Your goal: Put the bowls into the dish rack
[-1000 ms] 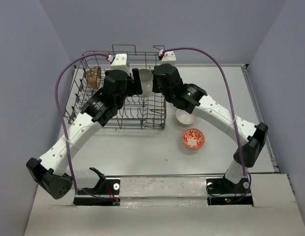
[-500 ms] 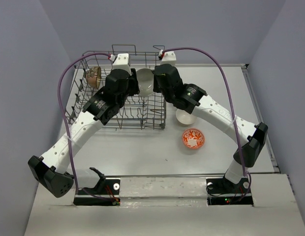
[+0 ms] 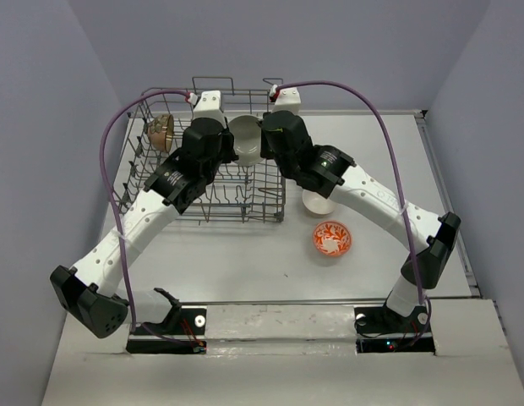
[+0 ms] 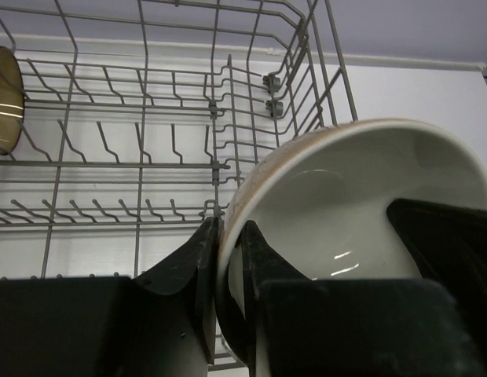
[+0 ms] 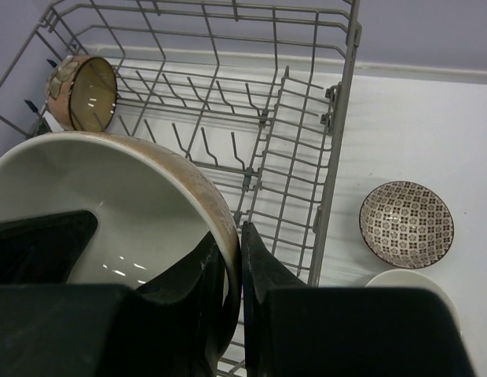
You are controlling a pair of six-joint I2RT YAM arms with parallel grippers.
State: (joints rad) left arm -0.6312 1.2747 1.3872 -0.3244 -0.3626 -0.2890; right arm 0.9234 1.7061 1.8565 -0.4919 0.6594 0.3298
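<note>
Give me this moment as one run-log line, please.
left gripper: shut on cream bowl | right gripper: same bowl | position: over dish rack

- Soft, even light; faint shadows on the white tabletop (image 3: pixel 245 254).
- Small glints inside the cream ceramic bowl (image 5: pixel 110 204).
- Black fingers (image 5: pixel 267 271) of the right claw (image 5: pixel 230 233) seem slightly soft.

Cream bowl (image 3: pixel 245 139) aloft over grey wire rack (image 3: pixel 253 200), brownish bowl (image 3: pixel 161 129) inside.

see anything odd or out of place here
One oddity: both arms pinch the same cream bowl. The left gripper is on one side of its rim and the right gripper on the opposite side, over the rack. Nothing looks spilled or broken.
</note>
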